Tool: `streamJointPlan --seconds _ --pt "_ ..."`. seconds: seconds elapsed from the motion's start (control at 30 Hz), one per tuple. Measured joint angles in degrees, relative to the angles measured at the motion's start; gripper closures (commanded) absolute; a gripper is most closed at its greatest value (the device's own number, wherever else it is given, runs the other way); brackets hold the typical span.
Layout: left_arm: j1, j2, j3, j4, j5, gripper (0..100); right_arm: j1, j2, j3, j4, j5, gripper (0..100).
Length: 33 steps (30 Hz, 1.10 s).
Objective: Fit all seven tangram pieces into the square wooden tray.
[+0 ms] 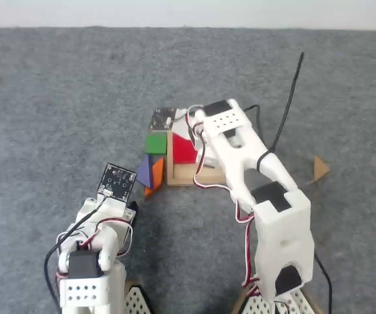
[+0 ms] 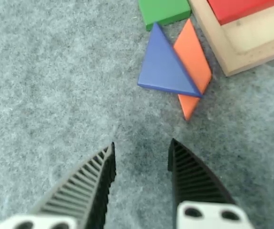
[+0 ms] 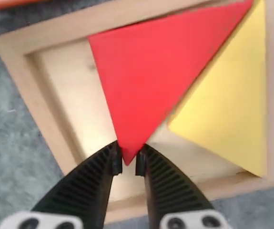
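The square wooden tray (image 3: pixel 46 40) holds a red triangle (image 3: pixel 160 71) and a yellow triangle (image 3: pixel 227 114) side by side. My right gripper (image 3: pixel 126 161) is shut on the red triangle's pointed corner, over the tray's bare floor. In the high view the right arm (image 1: pixel 230 127) reaches over the tray (image 1: pixel 188 173). Just outside the tray lie a green square (image 2: pixel 164 10), a blue triangle (image 2: pixel 165 67) and an orange parallelogram (image 2: pixel 194 67), the blue one overlapping the orange. My left gripper (image 2: pixel 141 157) hangs open over the mat, a short way from the blue triangle.
A brown triangle (image 1: pixel 320 168) lies alone on the grey mat far to the right of the tray. A black cable (image 1: pixel 289 104) runs up behind the right arm. Open mat stretches to the left and at the back.
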Motion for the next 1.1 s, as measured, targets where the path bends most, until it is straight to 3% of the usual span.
streamJointPlan --seconds 0.2,0.5,0.67,0.9,1.1 --pt "0.0 0.0 0.0 0.0 0.0 83 2.11 0.0 -8.88 4.31 -0.26 96.9" --pt "0.0 0.0 0.0 0.0 0.0 83 4.13 4.48 -10.73 1.14 -0.44 95.3" --pt "0.0 0.0 0.0 0.0 0.0 83 7.12 11.6 -16.09 -1.05 -4.66 88.6" --pt "0.0 0.0 0.0 0.0 0.0 83 12.4 15.03 -26.02 -1.05 -10.55 88.6" --pt "0.0 0.0 0.0 0.0 0.0 83 12.84 15.12 -27.25 0.18 -15.3 88.7"
